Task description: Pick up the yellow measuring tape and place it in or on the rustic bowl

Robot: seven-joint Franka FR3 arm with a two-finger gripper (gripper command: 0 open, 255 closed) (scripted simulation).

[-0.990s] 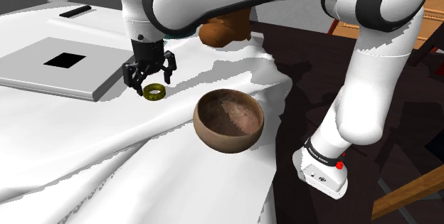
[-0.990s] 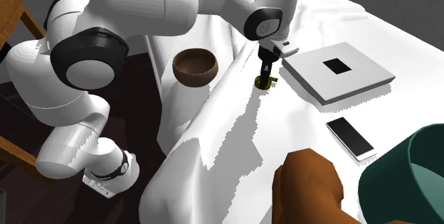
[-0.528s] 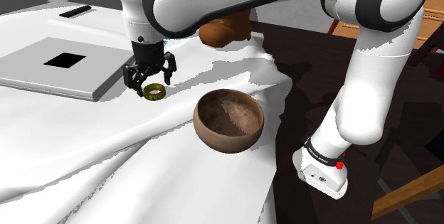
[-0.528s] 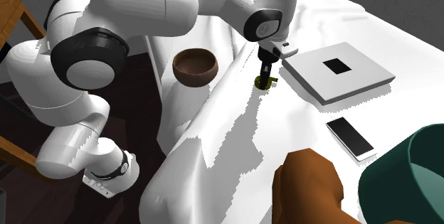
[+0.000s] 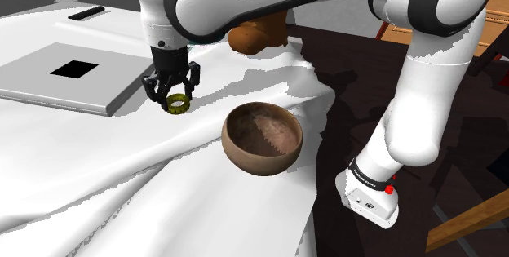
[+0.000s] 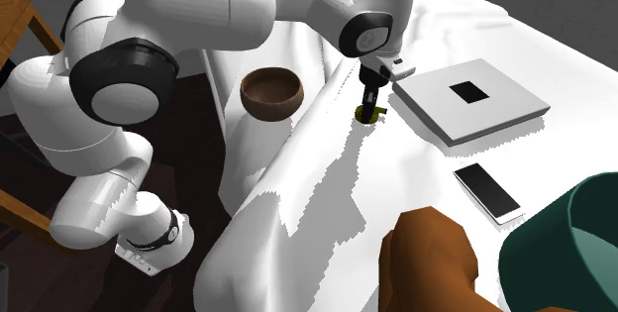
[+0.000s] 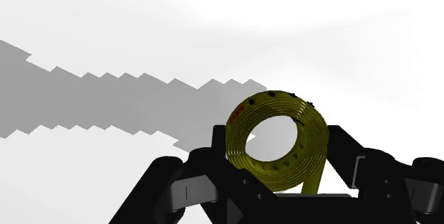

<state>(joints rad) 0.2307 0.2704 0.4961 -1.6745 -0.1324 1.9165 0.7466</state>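
Note:
The yellow measuring tape [image 5: 177, 104], a small rolled coil, lies on the white cloth to the left of the bowl in the shoulder view. My black gripper [image 5: 173, 96] points straight down over it, shut, with a finger against each side of the coil. In the wrist view the tape [image 7: 276, 126] lies flat between the two fingers [image 7: 208, 167], and its hollow middle shows. From the second exterior view the tape [image 6: 368, 115] sits under the gripper [image 6: 370, 105]. The brown rustic bowl [image 5: 253, 162] [image 6: 269, 108] rests empty near the cloth's edge.
A flat grey slab with a black square [image 5: 49, 82] [image 6: 495, 112] lies beside the gripper. A phone [image 6: 487, 191], a brown rounded object [image 5: 257, 32] [image 6: 431, 260] and a teal container [image 6: 569, 251] sit further along the cloth. The cloth drops off past the bowl.
The fingers, spread wide on either side of the tape in the earlier frames, have now closed in against it. The arm and the tape have hardly moved.

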